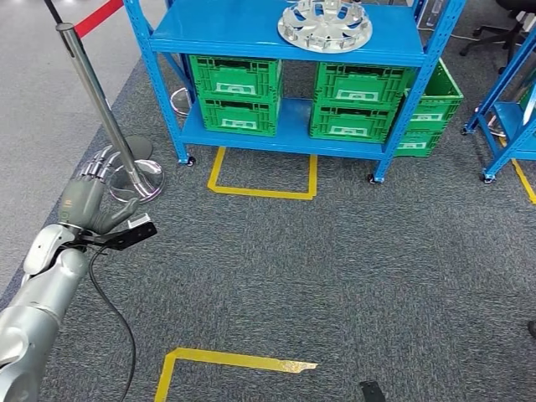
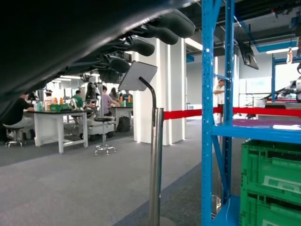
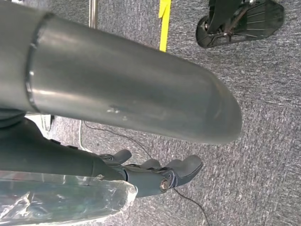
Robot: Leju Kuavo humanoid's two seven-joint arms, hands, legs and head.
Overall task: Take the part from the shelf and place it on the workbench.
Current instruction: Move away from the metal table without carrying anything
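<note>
— Where's the part?
— The silver wheel cover (image 1: pixel 325 24) lies flat on the top board of the blue shelf (image 1: pixel 208 33), toward its right post, above the green crates (image 1: pixel 235 92)

— And the hands?
— The left hand (image 1: pixel 89 197) hangs well short of the shelf, beside the stanchion (image 1: pixel 101 109), fingers (image 1: pixel 101 165) spread and holding nothing. The right hand (image 3: pixel 149 174) points at the carpet (image 1: pixel 354 268), fingers loosely extended, empty

— Nearer arm?
— I'd guess neither; it must step closer over open carpet first

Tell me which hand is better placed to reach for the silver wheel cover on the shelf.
Probably the left hand: raised, empty, fingers apart. The wheel cover lies far off on the blue shelf.
</note>
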